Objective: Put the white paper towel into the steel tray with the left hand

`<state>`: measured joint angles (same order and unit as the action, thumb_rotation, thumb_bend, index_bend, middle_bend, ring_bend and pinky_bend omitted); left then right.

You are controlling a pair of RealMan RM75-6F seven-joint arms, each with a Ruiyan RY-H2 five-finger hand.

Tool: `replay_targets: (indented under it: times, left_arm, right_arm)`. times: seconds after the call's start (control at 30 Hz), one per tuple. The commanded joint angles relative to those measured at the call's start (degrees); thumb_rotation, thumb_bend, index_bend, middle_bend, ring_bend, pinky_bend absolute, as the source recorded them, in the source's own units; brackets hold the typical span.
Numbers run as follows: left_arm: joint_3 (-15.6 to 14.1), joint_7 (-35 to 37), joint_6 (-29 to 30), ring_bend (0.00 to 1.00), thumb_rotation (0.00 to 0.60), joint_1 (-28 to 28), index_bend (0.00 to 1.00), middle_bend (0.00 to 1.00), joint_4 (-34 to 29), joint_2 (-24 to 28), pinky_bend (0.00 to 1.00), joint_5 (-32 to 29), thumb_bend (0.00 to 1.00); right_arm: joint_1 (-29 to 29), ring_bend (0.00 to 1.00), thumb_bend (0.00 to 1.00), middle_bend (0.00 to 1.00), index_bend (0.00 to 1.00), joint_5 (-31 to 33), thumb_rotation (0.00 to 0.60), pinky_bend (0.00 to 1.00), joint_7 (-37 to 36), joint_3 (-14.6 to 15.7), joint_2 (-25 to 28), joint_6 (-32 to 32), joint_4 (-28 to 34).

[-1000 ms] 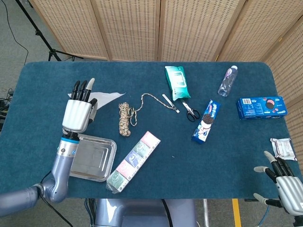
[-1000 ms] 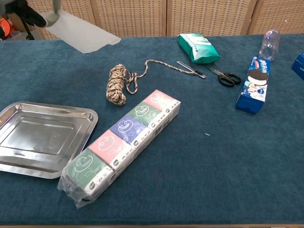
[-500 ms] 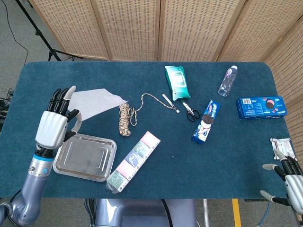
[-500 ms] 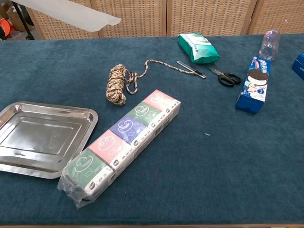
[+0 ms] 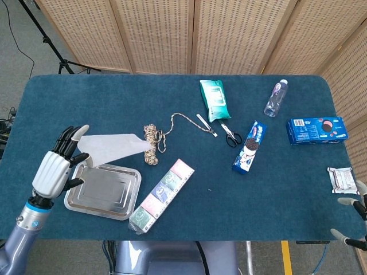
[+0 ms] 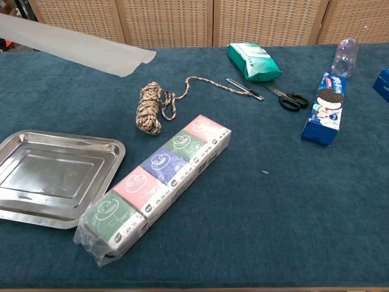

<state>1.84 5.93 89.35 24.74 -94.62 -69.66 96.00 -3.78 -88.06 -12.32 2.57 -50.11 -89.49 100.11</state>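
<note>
My left hand point(image 5: 57, 166) hovers at the left of the table, just beyond the steel tray's point(image 5: 86, 197) left rim, and pinches one end of the white paper towel point(image 5: 112, 146). The towel hangs in the air above the tray's far edge, stretching right toward the rope. In the chest view the towel point(image 6: 79, 47) crosses the upper left, the tray point(image 6: 24, 201) lies empty at the left, and the left hand is out of frame. Only fingertips of my right hand point(image 5: 351, 220) show at the head view's bottom right corner, spread apart and holding nothing.
A coiled rope point(image 5: 152, 143) lies right of the tray, and a wrapped row of tissue packs point(image 5: 162, 195) sits by the tray's right side. Farther right are a green wipes pack point(image 5: 214, 99), scissors point(image 5: 231, 136), a cookie sleeve point(image 5: 250, 147), a bottle point(image 5: 275, 97), a blue box point(image 5: 316, 130) and a small packet point(image 5: 342, 179).
My left hand has moved toward the table's near left with the towel, carrying it from beyond the tray to above the tray's far edge. My right hand has slid farther out of frame.
</note>
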Motion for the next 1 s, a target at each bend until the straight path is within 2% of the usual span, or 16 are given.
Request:
replay_targets:
  times: [0.03, 0.2, 0.5, 0.8, 1.0]
  left_arm:
    - [-2.0, 4.6, -2.2, 0.0, 0.6, 0.0, 0.87, 0.06, 2.5, 1.5, 0.02, 2.3, 0.5]
    - [-2.9, 9.0, -3.8, 0.0, 0.6, 0.5, 0.87, 0.06, 4.6, 1.6, 0.02, 3.3, 0.5]
    - [-5.5, 21.5, -5.3, 0.0, 0.6, 2.2, 0.87, 0.06, 11.4, 1.4, 0.02, 7.6, 0.5]
    - [-7.8, 27.1, -6.5, 0.0, 0.6, 3.5, 0.87, 0.06, 15.2, 2.8, 0.02, 10.4, 0.5]
    - [-9.7, 29.0, -7.0, 0.0, 0.6, 4.2, 0.87, 0.06, 15.8, 5.8, 0.02, 12.3, 0.5]
  right_arm:
    - [-0.8, 0.0, 0.09, 0.0, 0.31, 0.4, 0.6, 0.0, 0.5, 0.1, 0.1, -0.7, 0.1]
    - [-2.1, 0.0, 0.09, 0.0, 0.31, 1.2, 0.6, 0.0, 1.0, 0.2, 0.1, -1.9, 0.1]
    - [-4.5, 0.0, 0.09, 0.0, 0.31, 3.5, 0.6, 0.0, 2.0, 0.1, -0.1, -3.3, -0.1]
    - [-5.1, 0.0, 0.09, 0.0, 0.31, 4.5, 0.6, 0.0, 2.0, -0.4, -0.3, -3.2, -0.3]
    - [-5.0, 0.0, 0.09, 0.0, 0.31, 4.8, 0.6, 0.0, 2.0, -0.8, -0.3, -2.6, -0.5]
